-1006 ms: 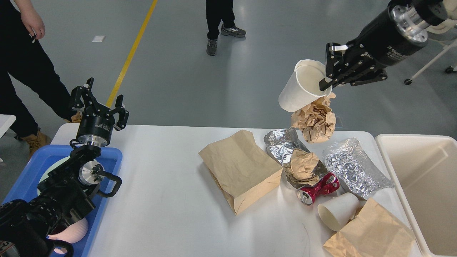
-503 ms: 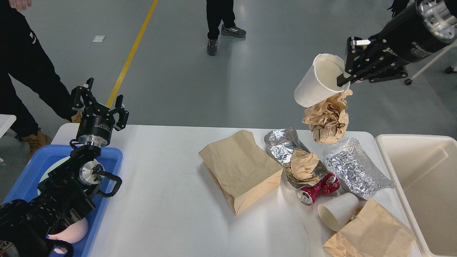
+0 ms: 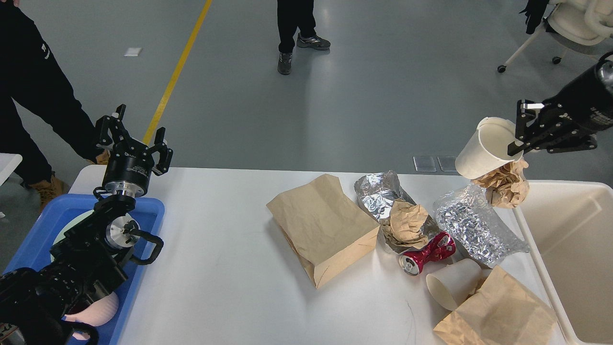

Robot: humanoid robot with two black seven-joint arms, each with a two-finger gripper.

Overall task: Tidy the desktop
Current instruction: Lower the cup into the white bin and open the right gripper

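The white desktop [image 3: 225, 282] carries litter on its right half: a brown paper bag [image 3: 322, 225], two foil wrappers [image 3: 378, 194] [image 3: 476, 225], a crumpled brown paper ball [image 3: 407, 221], a crushed red can [image 3: 426, 253], a tipped white cup [image 3: 452, 282] and a second paper bag [image 3: 498, 314]. My right gripper [image 3: 522, 132] is shut on the rim of a white paper cup [image 3: 483, 148], and crumpled brown paper [image 3: 505, 184] hangs beneath it, above the bin's left edge. My left gripper [image 3: 130, 134] stands open and empty over the blue tray.
A cream bin [image 3: 570, 254] stands at the right edge of the table. A blue tray [image 3: 33, 235] at the left holds a plate and a pink item. People stand on the floor beyond the table, and a wheeled chair [image 3: 574, 19] is at the far right.
My right gripper has carried the white cup and the hanging brown paper to the right and downward, from above the foil wrappers to the bin's left edge. The left arm stayed still.
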